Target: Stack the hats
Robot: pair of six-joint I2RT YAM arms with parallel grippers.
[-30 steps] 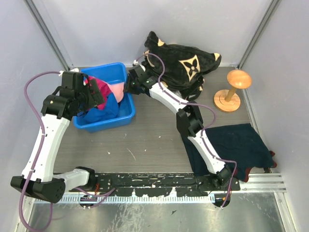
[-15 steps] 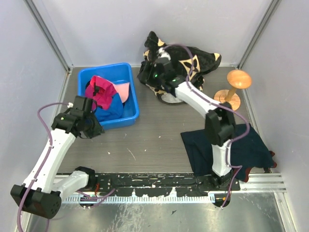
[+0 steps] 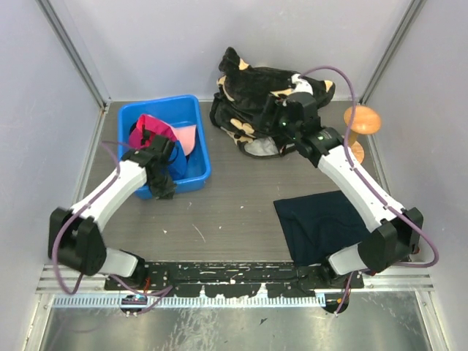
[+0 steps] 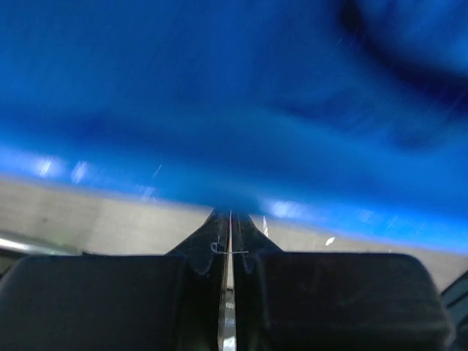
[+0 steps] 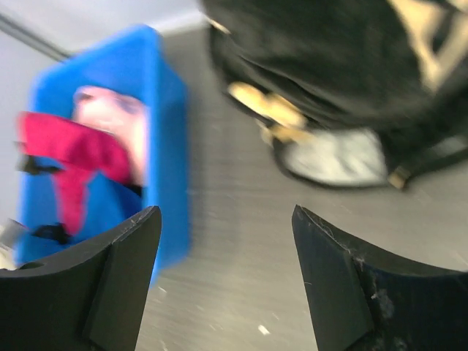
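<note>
Left pincer (image 4: 229, 223) shut at the blue bin's (image 3: 202, 150) 5 o'clock corner, can't tell if I've grabbed anything. Right pincer (image 5: 225, 219) wide open, empty.

Upper left: bin (image 3: 201, 142), glossy blue plastic. Inside it: magenta hat (image 3: 150, 129), royal blue hat (image 3: 179, 156), light pink hat (image 3: 189, 137), soft matt cloth. Top centre: black bundle (image 3: 263, 91), plush pile. Right: stand (image 3: 360, 119), smooth pale wood. Navy cloth (image 3: 322, 223), flat matt fabric. Tabletop (image 3: 234, 201), grey, matt, scuffed.

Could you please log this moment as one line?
left gripper shut at blue bin | right gripper open, empty | hats in bin
</note>
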